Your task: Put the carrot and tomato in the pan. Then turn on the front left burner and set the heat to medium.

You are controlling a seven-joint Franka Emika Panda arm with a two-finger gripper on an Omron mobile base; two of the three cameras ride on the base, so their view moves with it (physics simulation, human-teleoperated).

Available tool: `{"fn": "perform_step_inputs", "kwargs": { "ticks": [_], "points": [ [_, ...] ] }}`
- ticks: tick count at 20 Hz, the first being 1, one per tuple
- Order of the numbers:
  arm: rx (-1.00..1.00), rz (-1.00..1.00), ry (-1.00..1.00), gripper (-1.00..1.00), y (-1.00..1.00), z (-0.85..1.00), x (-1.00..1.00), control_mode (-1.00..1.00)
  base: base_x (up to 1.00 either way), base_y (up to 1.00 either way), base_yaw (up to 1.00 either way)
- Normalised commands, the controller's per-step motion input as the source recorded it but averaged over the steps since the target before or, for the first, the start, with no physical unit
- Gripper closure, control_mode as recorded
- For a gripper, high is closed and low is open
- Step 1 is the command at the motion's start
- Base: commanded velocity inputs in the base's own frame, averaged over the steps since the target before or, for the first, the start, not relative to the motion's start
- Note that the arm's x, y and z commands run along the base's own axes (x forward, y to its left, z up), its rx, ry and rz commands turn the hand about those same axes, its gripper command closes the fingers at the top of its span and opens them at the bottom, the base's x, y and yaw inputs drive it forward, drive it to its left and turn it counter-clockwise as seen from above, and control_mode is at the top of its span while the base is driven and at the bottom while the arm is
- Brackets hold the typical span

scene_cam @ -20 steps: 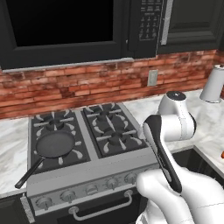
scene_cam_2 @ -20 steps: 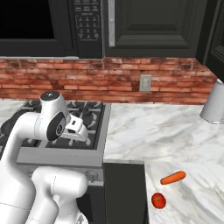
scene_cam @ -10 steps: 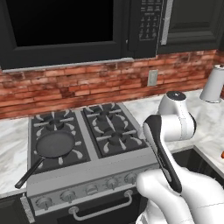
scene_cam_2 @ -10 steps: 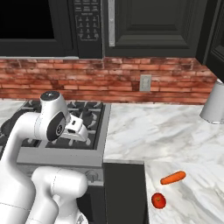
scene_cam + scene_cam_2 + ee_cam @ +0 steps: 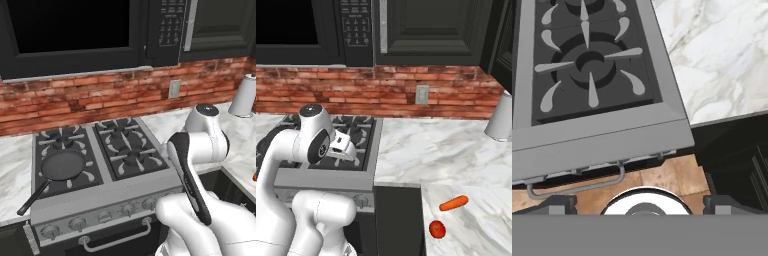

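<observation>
Left base view: the pan (image 5: 63,165) sits on the front left burner (image 5: 75,172) of the stove (image 5: 107,192), left of centre in the frame, its handle pointing toward the lower left corner. Right base view: the carrot (image 5: 453,203) and, just below it, the tomato (image 5: 437,229) lie apart on the marble tabletop (image 5: 456,150) at the lower right of the frame, well apart from the pan. The gripper (image 5: 346,148) hangs at centre left above the stove's front right corner; hand view: its fingertips (image 5: 556,204) stand wide apart, released and holding nothing, above the stove's front edge.
</observation>
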Motion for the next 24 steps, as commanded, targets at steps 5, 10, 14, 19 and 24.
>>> {"fn": "perform_step_inputs", "kwargs": {
  "ticks": [5, 10, 14, 19, 24],
  "points": [
    [0.01, 0.0, -0.01, -1.0, -0.06, 0.21, -0.07, -1.0, 0.0, 0.0, 0.0],
    [0.0, 0.0, 0.0, -1.0, -0.38, 0.11, 0.0, -1.0, 0.0, 0.0, 0.0],
    [0.0, 0.0, 0.01, -1.0, -0.38, 0.09, 0.0, -1.0, 0.0, 0.0, 0.0],
    [0.0, 0.0, 0.02, -1.0, -0.51, 0.01, 0.0, -1.0, 0.0, 0.0, 0.0],
    [0.0, 0.0, 0.01, -1.0, -0.35, 0.0, 0.0, -1.0, 0.0, 0.0, 0.0]
  ]
}}
